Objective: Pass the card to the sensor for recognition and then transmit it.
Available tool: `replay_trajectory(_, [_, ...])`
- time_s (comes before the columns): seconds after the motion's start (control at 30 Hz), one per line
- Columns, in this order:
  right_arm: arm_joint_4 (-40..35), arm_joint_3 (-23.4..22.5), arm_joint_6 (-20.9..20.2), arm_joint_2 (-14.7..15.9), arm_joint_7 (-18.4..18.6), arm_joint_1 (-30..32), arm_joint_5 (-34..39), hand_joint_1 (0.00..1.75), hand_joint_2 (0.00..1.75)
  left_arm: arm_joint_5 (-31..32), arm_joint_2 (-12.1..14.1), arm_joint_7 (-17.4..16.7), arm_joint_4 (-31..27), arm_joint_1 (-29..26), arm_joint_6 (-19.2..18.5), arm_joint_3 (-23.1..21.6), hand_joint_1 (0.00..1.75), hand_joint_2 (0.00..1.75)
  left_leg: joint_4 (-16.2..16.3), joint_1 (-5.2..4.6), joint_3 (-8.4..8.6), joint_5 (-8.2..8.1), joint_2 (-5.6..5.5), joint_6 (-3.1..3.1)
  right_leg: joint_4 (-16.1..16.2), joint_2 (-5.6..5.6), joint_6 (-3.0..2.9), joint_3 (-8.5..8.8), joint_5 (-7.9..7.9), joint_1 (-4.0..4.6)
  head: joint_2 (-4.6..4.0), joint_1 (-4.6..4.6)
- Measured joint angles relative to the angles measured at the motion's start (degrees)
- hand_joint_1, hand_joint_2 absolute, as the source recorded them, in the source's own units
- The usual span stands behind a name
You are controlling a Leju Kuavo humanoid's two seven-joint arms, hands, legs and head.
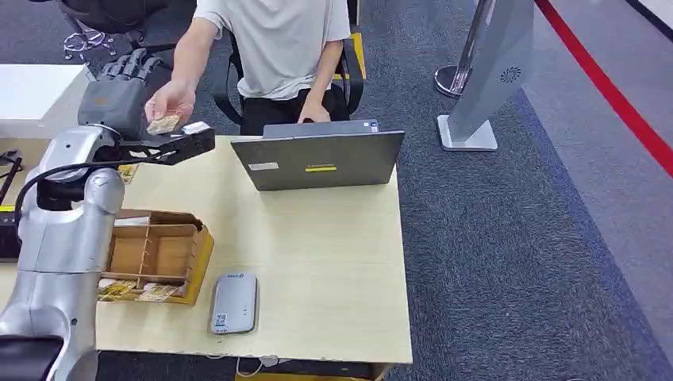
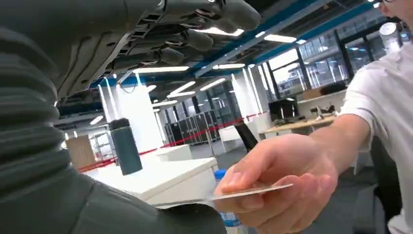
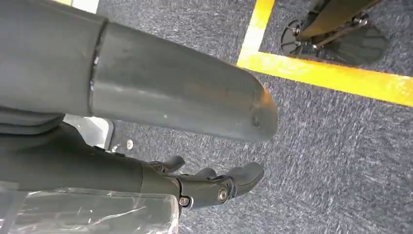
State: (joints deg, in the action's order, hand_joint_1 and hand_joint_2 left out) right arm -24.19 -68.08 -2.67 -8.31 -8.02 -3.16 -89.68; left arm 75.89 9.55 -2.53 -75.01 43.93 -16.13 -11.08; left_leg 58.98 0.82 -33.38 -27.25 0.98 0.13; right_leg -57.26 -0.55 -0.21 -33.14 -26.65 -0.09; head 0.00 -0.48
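At 11 o'clock of the table, left hand had fingers spread; card sat pinched in a person's hand. Best close the left hand on the card now.

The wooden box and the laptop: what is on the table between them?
Nothing. In the head view, bare table lies between the wooden box and the laptop.
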Motion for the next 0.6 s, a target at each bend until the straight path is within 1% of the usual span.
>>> replay_trajectory(0.33, [-2.0,-0.5,-1.7,-0.6,-0.4,0.2,0.0,0.00,0.00,-4.5,0.2,-0.1,-1.3,-0.3,-0.5,-2.0,1.75,1.75,0.0,-0.01,-0.03,0.00,-0.01,0.00,0.0,0.00,0.01,0.00,0.00,-0.02,0.00,0.00])
replay_trajectory(0.6, [-4.3,-1.0,-2.9,-1.6,-0.9,0.6,-0.2,0.00,0.00,-6.4,0.5,-0.1,-3.3,-1.2,-0.9,-2.7,1.75,1.75,0.0,-0.01,-0.04,0.00,-0.01,0.00,0.0,0.00,0.01,-0.02,0.00,-0.01,0.00,0.00])
